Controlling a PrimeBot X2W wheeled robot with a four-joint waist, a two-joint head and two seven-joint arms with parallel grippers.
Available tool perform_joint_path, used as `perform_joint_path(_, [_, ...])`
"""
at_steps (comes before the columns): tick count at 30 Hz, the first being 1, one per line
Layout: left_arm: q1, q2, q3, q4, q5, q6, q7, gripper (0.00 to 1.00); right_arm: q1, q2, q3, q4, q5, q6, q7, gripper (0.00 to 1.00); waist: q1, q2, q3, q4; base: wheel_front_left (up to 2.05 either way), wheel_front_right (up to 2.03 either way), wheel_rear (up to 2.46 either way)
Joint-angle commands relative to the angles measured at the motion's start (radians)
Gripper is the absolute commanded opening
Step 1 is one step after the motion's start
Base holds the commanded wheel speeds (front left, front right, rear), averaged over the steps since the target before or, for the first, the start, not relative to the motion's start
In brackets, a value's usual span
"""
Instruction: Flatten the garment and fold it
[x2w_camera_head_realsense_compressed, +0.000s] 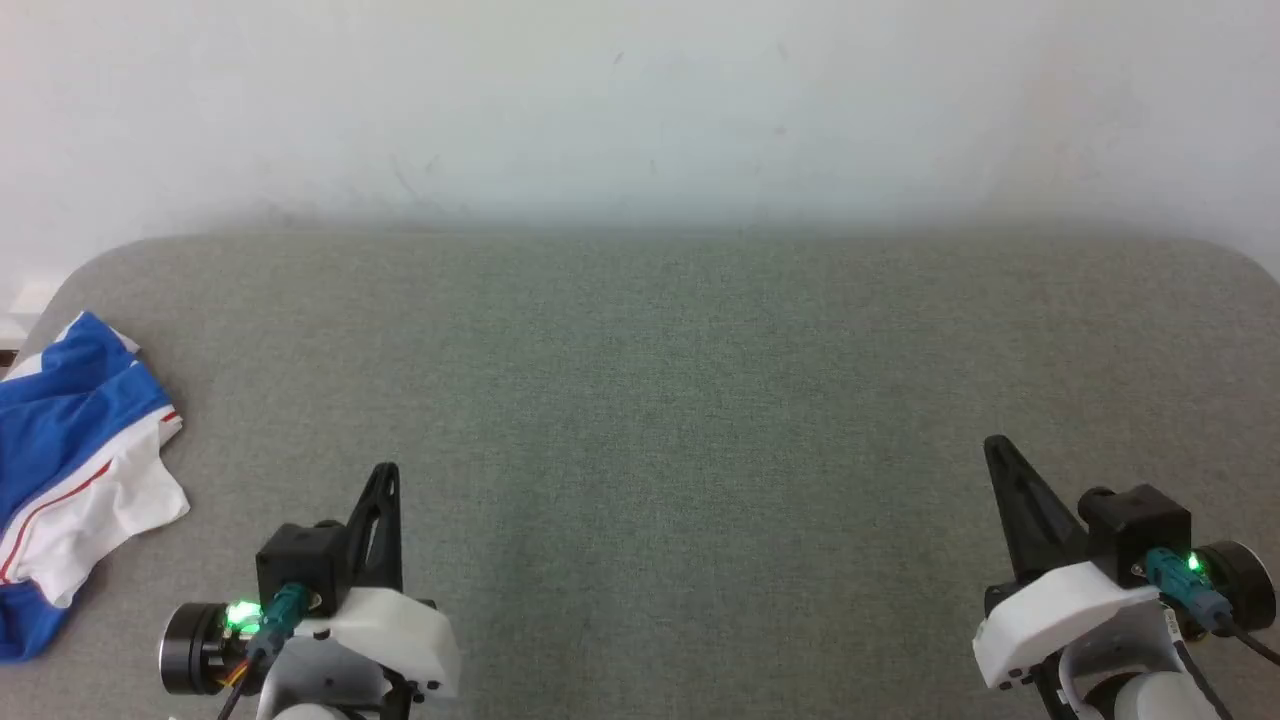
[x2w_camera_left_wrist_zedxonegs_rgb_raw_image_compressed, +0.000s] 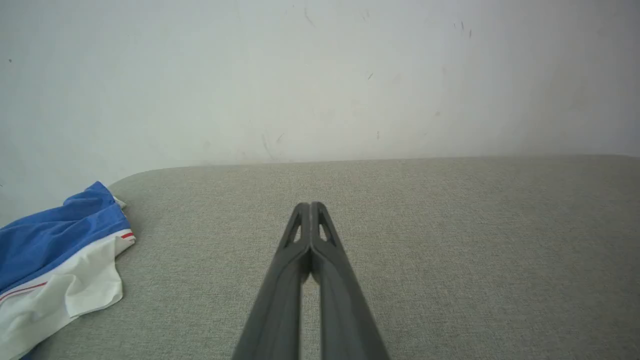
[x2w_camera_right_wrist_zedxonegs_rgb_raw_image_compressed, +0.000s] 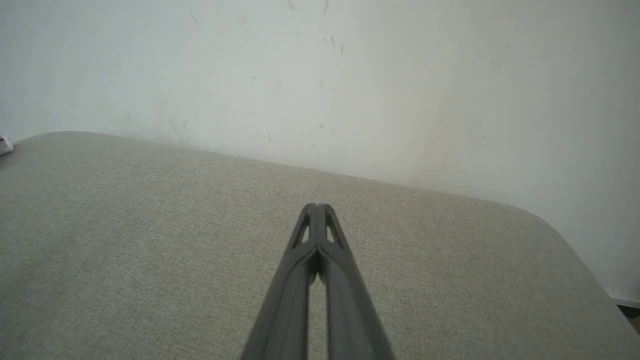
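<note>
The shirt lay crumpled at the left edge of the bench, near its rounded far-left corner. It was blue w/ a white sleeve and a thin red stripe, and part of it ran off the head view's left border. Whether any of it hung over the bench edge couldn't be told.

The left claw sat low at the near side, to the right of the shirt but apart from it, no contact. Its fingers were pressed together tip to tip, w/ nothing btwn them. The right claw sat well apart on the opp. side, near the bench's right end. It was likewise closed tight and held nothing. Both pointed toward the wall.

A wide stretch of grey fabric bench ran btwn the two claws and ahead of them, up to the far edge where the bench met the pale, scuffed wall. In the right wrist view the far-right corner curved round, w/ a dark gap below the wall beyond it.
</note>
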Motion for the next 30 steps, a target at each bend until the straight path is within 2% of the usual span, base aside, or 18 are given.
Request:
perform_joint_path(1, [-0.012,-0.005,0.004,-0.003,0.006,-0.008,0.0,0.0,-0.007,0.003,0.0,-0.006,-0.007,-0.002,0.0,0.0,0.0,0.0,0.0,0.0,0.0,0.0,0.0])
perform_joint_path(5, [0.001,0.0,-0.001,0.0,0.0,0.0,0.0,0.0,0.0,0.0,-0.001,0.002,0.001,0.0,-0.001,0.0,0.0,0.0,0.0,0.0,0.0,0.0,0.0])
perform_joint_path(6, [0.001,0.0,-0.001,0.001,-0.001,0.0,-0.001,1.0,0.0,-0.001,-0.001,0.002,0.002,0.0,-0.001,1.0,0.0,0.0,0.0,0.0,0.0,0.0,0.0])
perform_joint_path(30, [0.017,-0.001,-0.001,-0.004,-0.028,0.001,-0.051,1.0,0.008,0.0,-0.066,0.011,0.032,0.0,-0.051,1.0,0.0,0.0,0.005,0.023,0.0,0.0,0.0])
